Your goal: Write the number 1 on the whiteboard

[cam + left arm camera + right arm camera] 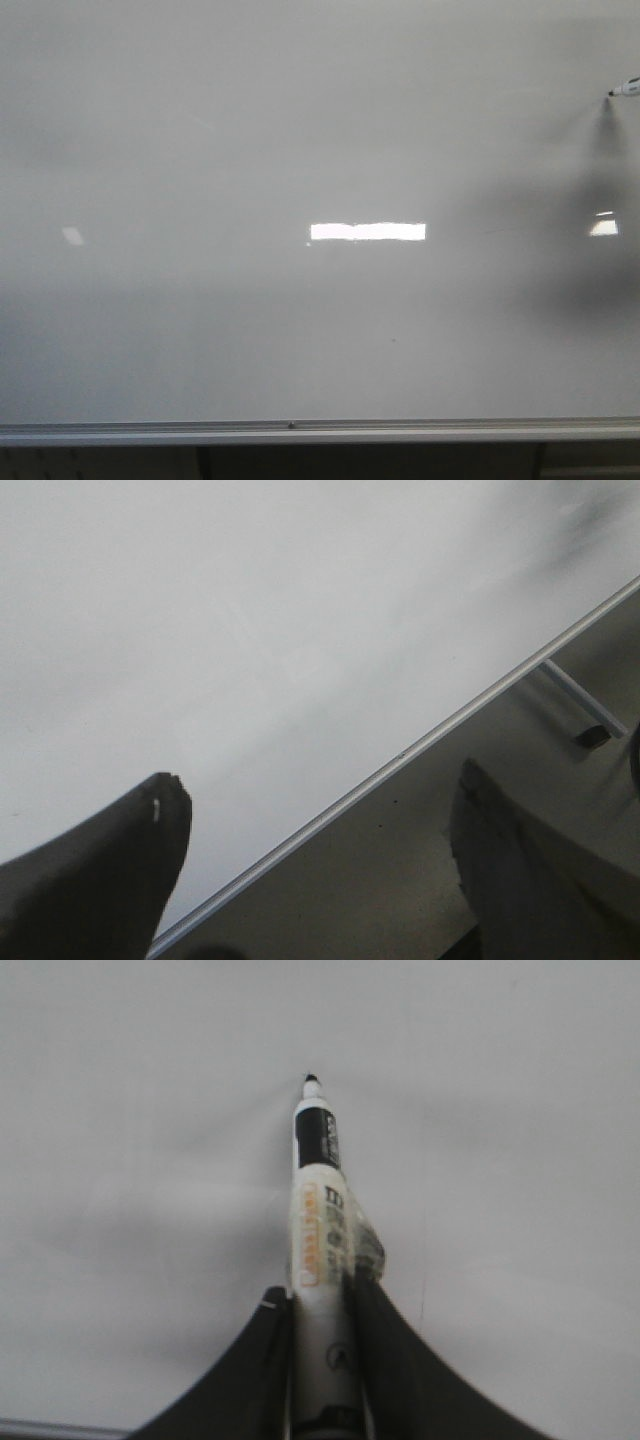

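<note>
The whiteboard [300, 120] fills the front view, with a silver edge strip [300, 431] along the bottom. My right gripper [318, 1295] is shut on a white marker [322, 1230]. The marker's black tip [311, 1080] is at or just off the board [150, 1110]. In the front view only the marker tip [622, 90] shows, at the far right, near the top. No black stroke shows at the tip. A faint thin line [423, 1295] lies on the board beside the right finger; I cannot tell whether it is the number 1. My left gripper [318, 780] is open and empty over the board's edge strip [400, 760].
Bright rectangular light reflections [367, 231] and the arm's dark shadow [590, 270] lie on the board. Beyond the edge strip, the left wrist view shows a grey surface [420, 860] and a metal leg [575, 700].
</note>
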Tool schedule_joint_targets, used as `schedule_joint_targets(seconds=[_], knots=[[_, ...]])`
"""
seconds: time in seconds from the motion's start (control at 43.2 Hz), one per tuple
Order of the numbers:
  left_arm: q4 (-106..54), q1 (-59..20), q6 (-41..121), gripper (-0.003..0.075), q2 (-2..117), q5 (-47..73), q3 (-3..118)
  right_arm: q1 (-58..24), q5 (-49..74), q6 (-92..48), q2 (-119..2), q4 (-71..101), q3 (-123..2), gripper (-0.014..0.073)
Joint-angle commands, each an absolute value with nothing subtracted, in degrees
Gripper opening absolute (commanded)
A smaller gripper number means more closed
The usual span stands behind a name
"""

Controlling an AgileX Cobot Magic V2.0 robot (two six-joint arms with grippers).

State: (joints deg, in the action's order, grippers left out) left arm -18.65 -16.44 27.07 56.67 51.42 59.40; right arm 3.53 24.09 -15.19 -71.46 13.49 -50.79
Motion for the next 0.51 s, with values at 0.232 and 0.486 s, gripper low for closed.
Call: schedule_joint_targets(seconds=[0.232,0.486], knots=[[-20.05,-16.29,26.45,0.0526,55.91,48.01,60.84,3.57,31.3,-15.93,-73.93,14.13,-52.83,0.0034],[-20.05,-16.29,26.45,0.0526,55.91,48.05,60.84,3.57,32.37,-15.93,-74.14,14.13,-52.83,0.0034]])
